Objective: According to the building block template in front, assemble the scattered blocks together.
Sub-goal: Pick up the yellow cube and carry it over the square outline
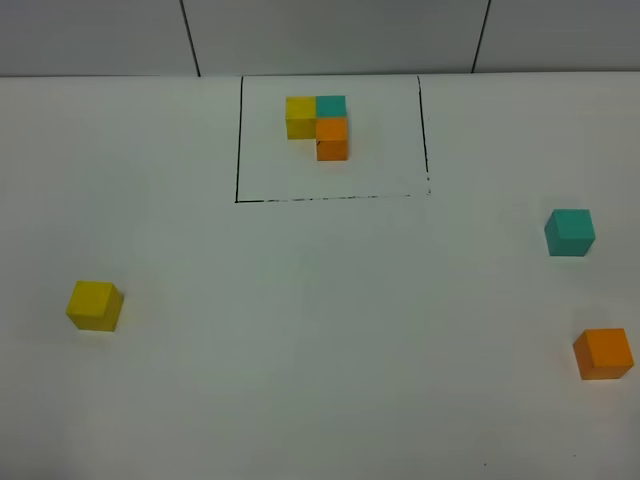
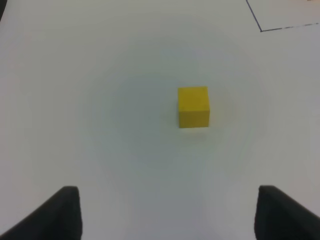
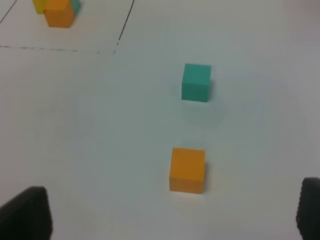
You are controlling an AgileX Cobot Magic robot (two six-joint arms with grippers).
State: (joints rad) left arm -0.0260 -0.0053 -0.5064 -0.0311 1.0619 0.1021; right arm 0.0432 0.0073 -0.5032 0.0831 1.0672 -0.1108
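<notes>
The building block template point(image 1: 318, 124) lies at the far middle of the white table: yellow and teal cubes side by side, orange against the teal. It shows again in the right wrist view as the template point(image 3: 57, 10). A loose yellow cube point(image 1: 95, 305) rests at the near left. In the left wrist view this yellow cube point(image 2: 193, 106) is ahead of my open left gripper point(image 2: 167, 215), well apart from it. A teal cube point(image 1: 569, 232) and an orange cube point(image 1: 603, 353) sit at the right. My right gripper point(image 3: 172, 215) is open, well apart from the orange cube point(image 3: 187, 170), with the teal cube point(image 3: 196, 82) beyond. Neither arm shows in the high view.
A black outline point(image 1: 237, 150) drawn on the table point(image 1: 320, 330) frames the template on three sides. A grey panelled wall point(image 1: 330, 35) rises behind the table's far edge. The orange cube lies close to the right border of the high view.
</notes>
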